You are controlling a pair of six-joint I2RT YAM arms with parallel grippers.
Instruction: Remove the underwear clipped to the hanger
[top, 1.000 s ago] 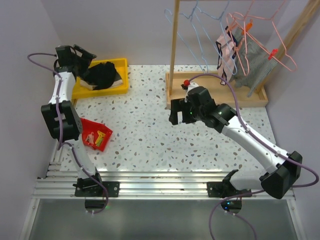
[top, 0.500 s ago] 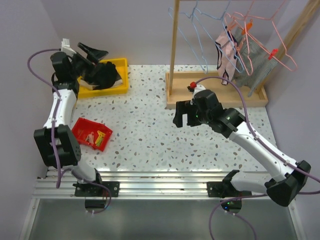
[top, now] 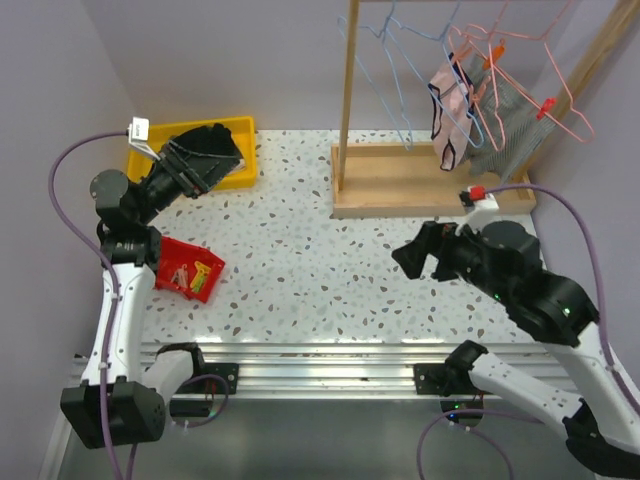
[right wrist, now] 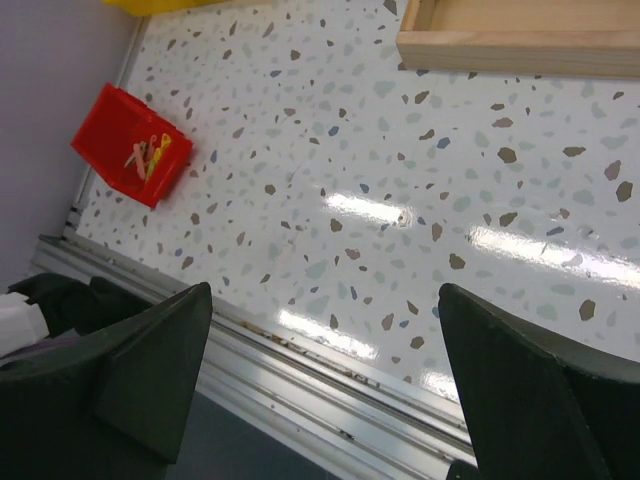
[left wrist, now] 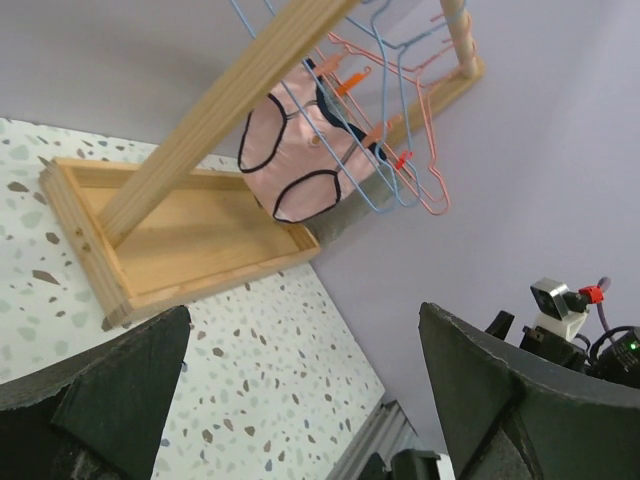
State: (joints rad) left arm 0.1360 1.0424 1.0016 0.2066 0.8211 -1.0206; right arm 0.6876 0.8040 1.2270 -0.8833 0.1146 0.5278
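**A:** Where's the garment we're after?

**B:** The pink underwear (top: 447,108) hangs at the far right, on a pink hanger (left wrist: 378,207) on the wooden rack (top: 347,90). A grey garment (top: 500,118) hangs just right of it.

**A:** And the arms?

**B:** The left end effector (top: 205,160) is raised at the far left by the yellow bin (top: 250,150). Its fingers are spread wide and hold nothing. The right end effector (top: 420,255) is nearer, over the bare desk (top: 300,260), likewise spread and empty. Both are well apart from the rack.

**A:** How should the reach go?

**B:** I'd pinch the fabric low, under the orange clip (left wrist: 350,78), and steady the hanger with the other arm. Then pull down and away, so the clip releases instead of dragging the hanger into its neighbours.
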